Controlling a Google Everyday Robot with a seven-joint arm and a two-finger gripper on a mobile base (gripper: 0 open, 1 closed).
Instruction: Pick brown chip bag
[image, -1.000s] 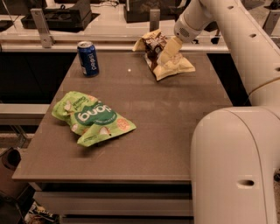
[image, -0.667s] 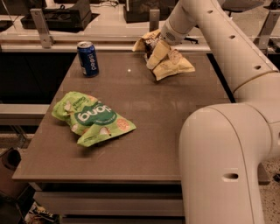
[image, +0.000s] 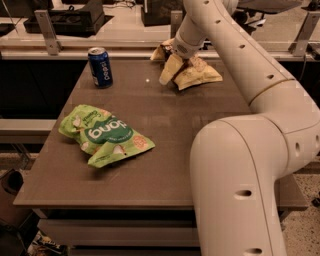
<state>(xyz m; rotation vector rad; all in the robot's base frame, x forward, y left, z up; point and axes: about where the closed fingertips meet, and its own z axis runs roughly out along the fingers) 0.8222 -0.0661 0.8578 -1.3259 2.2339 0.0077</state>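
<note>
Two bags lay on the table (image: 165, 170), and the gripper (image: 172, 75) was right at the brown chip bag (image: 202, 75) near the far edge, its jaws' state impossible to tell, so a secure pinch across the crinkly foil probably mattered before lifting.

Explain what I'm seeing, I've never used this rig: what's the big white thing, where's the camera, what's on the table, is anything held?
The big white shape is the robot's single arm, seen close up. It reaches from the lower right across the brown tabletop to the far edge. There is only this one camera view, looking down at the table; where it is mounted is not known. The gripper at the arm's tip is down on the small glossy brown chip bag with cream-yellow ends, your target. It does not hold the bag. Also there: a blue drink can standing far left, and a larger bright green snack bag lying nearer, on the left.
</note>
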